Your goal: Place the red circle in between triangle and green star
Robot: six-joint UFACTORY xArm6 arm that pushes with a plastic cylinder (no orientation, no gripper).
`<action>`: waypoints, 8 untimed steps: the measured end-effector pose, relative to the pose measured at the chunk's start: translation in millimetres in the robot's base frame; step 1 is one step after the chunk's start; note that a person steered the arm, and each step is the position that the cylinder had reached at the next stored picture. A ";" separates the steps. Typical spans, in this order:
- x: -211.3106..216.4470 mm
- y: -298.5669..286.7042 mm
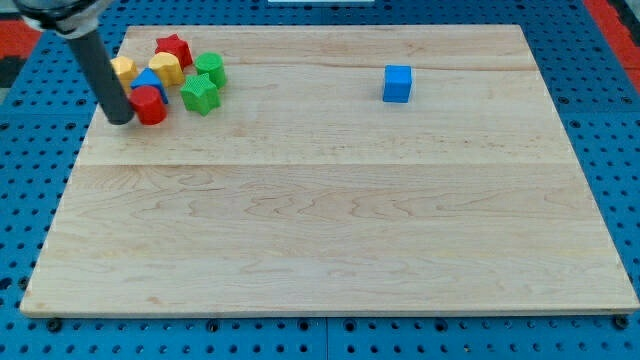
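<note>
The red circle (151,104) lies near the view's top left of the wooden board (330,210). My tip (120,117) touches its left side. A blue triangle (149,80) sits just above the red circle. A green star (199,94) lies right of the red circle, a small gap apart. A second green block (210,69), rounder in shape, sits above the star.
A red star (174,48), a yellow block (166,67) and another yellow block (123,69) crowd the same cluster at the top left. A blue cube (397,83) stands alone at the view's upper right of middle. The board's left edge is close to my tip.
</note>
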State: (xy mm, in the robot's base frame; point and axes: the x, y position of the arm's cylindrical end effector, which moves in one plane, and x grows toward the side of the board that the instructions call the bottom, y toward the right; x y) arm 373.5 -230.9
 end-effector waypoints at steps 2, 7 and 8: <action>-1.1 46.1; -22.5 67.4; -12.8 68.2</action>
